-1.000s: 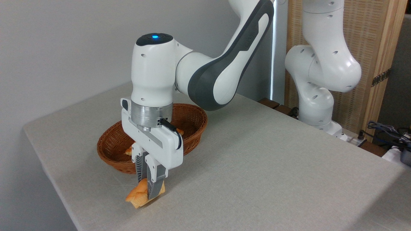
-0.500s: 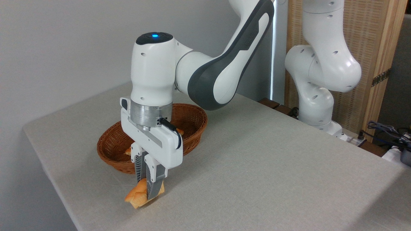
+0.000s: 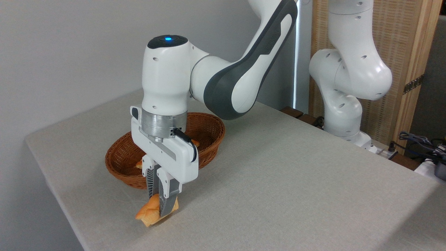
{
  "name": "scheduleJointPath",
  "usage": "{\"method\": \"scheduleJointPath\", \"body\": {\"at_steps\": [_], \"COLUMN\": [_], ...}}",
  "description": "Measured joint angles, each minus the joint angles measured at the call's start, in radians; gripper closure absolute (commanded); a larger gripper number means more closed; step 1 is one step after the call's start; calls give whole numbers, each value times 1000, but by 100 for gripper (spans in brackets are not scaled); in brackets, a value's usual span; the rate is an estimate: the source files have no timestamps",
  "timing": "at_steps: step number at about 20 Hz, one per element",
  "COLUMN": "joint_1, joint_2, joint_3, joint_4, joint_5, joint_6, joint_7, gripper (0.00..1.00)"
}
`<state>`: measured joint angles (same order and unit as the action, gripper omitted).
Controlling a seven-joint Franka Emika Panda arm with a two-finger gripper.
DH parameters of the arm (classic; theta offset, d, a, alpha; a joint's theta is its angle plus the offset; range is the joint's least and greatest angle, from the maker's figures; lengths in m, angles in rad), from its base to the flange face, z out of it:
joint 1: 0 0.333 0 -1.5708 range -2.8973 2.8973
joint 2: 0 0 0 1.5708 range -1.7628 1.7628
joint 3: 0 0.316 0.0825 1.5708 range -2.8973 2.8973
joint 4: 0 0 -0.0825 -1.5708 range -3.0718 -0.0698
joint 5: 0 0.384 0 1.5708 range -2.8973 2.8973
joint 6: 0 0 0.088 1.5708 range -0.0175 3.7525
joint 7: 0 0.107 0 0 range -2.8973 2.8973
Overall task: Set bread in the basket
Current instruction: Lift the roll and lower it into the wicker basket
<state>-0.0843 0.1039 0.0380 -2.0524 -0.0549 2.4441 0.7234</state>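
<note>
Hand (image 3: 161, 205) pointed straight down, its two grey fingers (image 3: 166, 202) drawn close and pinching the bread (image 3: 149, 214) between them. Finger gap narrow; the roll's upper part sat between the pads while its lower lobes bulged out to the left and below the fingertips. Whether the roll's underside touched the desk (image 3: 278, 188) or hung just above it could not be told from this view; a faint shadow lay directly under it.

White hand body set at a slant across the picture, with a black cable (image 3: 186, 141) looping from the silver wrist flange (image 3: 163, 125) down its right side. Above the flange the last arm link stood vertical, with a blue light lit on its dark cap. From there the arm (image 3: 237, 80) bent right and upward, out of the top of the frame, then came back down to its base at the desk's far right edge.

Bread: small, knotted, orange-golden crust, lumpy lobes, paler on the lower cut-looking face. It was located near the desk's front left edge, just in front of the basket (image 3: 205, 130) and outside it.

Basket: oval, shallow, reddish-brown wicker, resting on the desk behind the hand, partly hidden by it. Small bits of a pale bread-coloured item (image 3: 139, 164) showed inside it at either side of the hand; shape not discernible.

Desk covered in plain beige cloth.
</note>
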Motion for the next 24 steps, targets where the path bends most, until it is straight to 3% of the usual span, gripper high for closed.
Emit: {"method": "scheduleJointPath", "body": {"at_steps": [3, 8, 10, 15, 18, 20, 22, 23, 24], "joint_1": [0, 0, -2, -4, -6, -6, 17, 38, 52], "joint_2": [0, -19, -28, -32, -38, -39, -42, -44, -45], "joint_3": [0, -1, -3, -12, -86, -154, -225, -259, -283], "joint_4": [23, 248, 323, 370, 372, 367, 347, 333, 321], "joint_5": [0, -1, -18, -77, -81, -81, -80, -80, -80], "joint_6": [-77, -441, -528, -552, -584, -590, -590, -590, -590], "joint_7": [-1, -1, -1, -1, -31, -69, -81, -81, -81], "gripper": [74, 70, 70, 70, 69, 60, 38, 33, 18]}}
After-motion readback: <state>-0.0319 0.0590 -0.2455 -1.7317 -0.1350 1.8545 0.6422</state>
